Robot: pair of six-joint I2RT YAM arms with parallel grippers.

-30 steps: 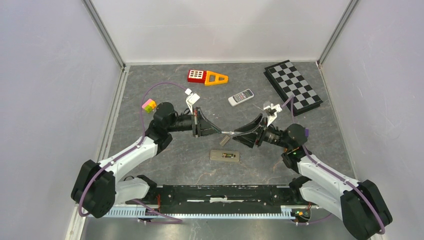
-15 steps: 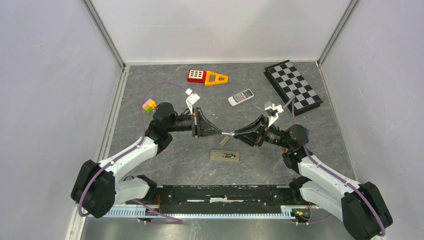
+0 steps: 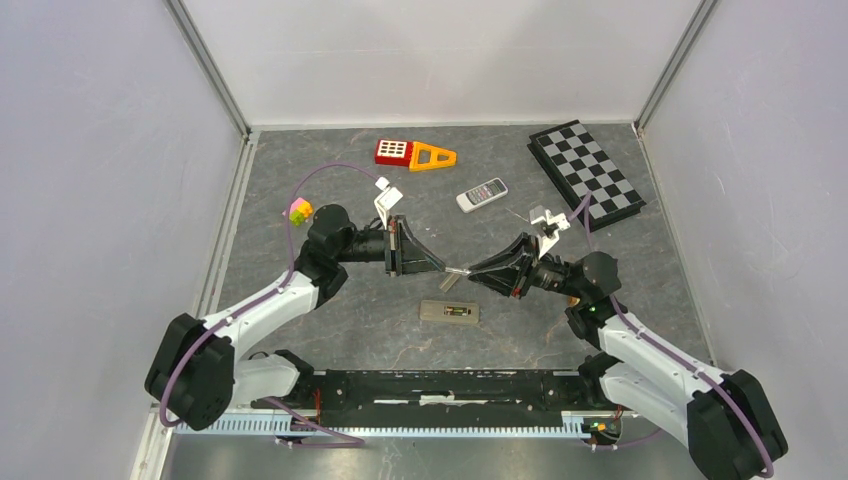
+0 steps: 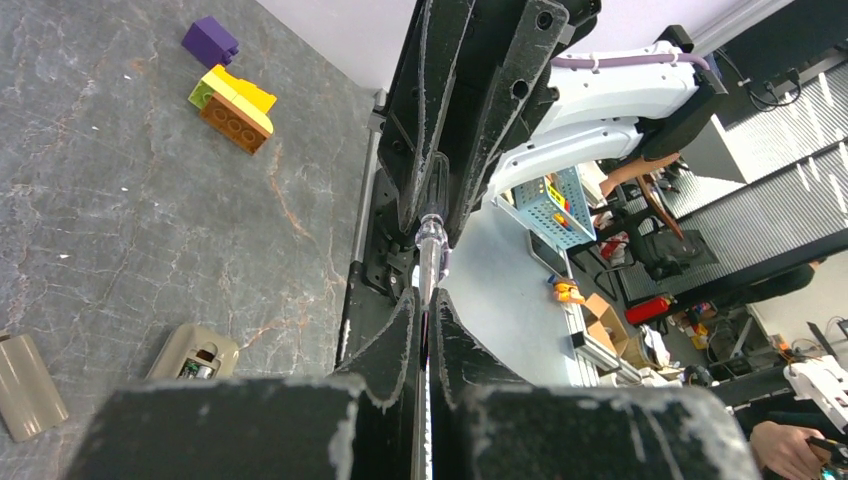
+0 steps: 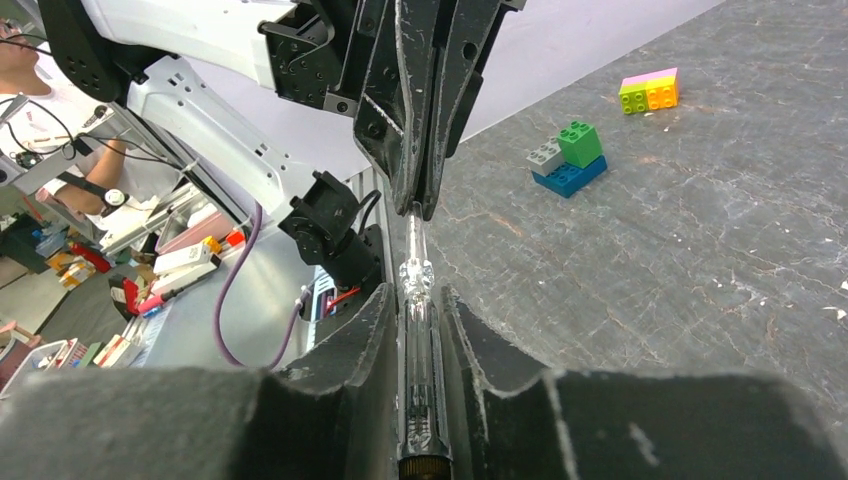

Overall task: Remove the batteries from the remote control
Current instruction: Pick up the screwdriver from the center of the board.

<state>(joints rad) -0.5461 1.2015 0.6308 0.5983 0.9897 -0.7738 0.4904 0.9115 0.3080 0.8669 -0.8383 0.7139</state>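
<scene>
We see the left fingers [image 3: 438,263] pinched tight on the thin shaft of a stick [image 3: 456,268], held roughly level above the tabletop [image 3: 360,320]. The right fingers [image 3: 476,269] stand narrow around its clear handle; we cannot tell whether they press it. Nearer the arm bases, the remote [image 3: 436,311] lies back up with its bay open and the batteries [image 3: 457,312] inside. A flat cover [image 4: 25,385] lies near it.

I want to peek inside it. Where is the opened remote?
In the top view, the opened remote lies on the table near the middle, just below the thin stick and above the arms' base rail.
</scene>
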